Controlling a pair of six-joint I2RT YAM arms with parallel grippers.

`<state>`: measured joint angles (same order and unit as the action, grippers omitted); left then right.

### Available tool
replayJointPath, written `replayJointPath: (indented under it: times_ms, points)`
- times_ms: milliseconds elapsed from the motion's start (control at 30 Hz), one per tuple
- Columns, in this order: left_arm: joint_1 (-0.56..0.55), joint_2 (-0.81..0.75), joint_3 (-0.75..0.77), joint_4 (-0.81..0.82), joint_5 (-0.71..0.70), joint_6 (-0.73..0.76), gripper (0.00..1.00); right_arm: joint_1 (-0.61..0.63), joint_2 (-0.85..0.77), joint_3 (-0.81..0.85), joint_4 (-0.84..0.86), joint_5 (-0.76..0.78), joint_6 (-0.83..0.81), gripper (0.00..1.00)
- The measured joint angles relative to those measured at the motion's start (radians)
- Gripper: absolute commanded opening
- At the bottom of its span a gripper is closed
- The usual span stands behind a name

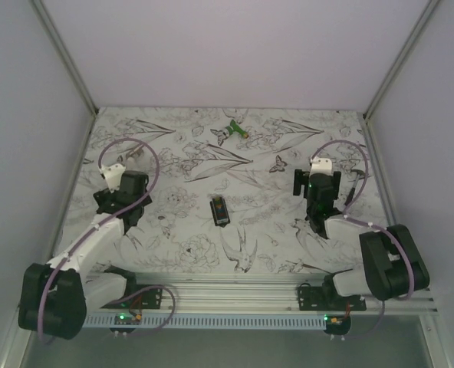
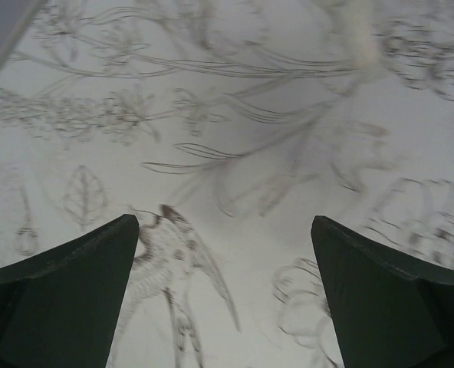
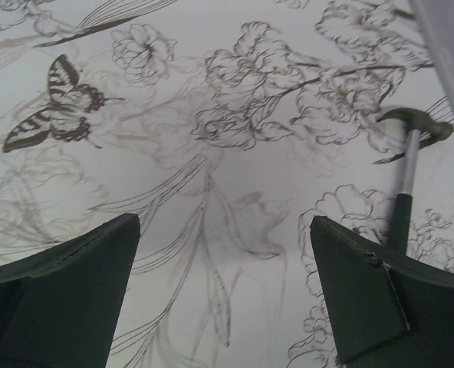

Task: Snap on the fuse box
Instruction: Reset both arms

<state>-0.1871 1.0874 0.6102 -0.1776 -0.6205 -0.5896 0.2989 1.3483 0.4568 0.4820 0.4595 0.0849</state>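
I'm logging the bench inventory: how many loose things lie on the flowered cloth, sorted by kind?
Small black oblong plastic fuse box: 1
Green-and-white plastic gadget: 1
Slim tool with silver metal shaft and dark green handle: 1
Total: 3

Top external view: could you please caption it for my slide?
Small black oblong plastic fuse box lies untouched between the open left hand and open right hand.
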Motion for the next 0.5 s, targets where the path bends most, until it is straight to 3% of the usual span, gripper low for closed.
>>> replayJointPath:
  times_ms: [200,500]
  points:
    - [0.077,0.048,-0.144,0.252,-0.047,0.128,0.99,-0.053,0.077,-0.136,0.335,-0.002,-0.087,0.99]
    - [0.111,0.263,-0.234,0.697,0.097,0.345,1.0,-0.205,0.142,-0.216,0.55,-0.241,-0.08,1.0]
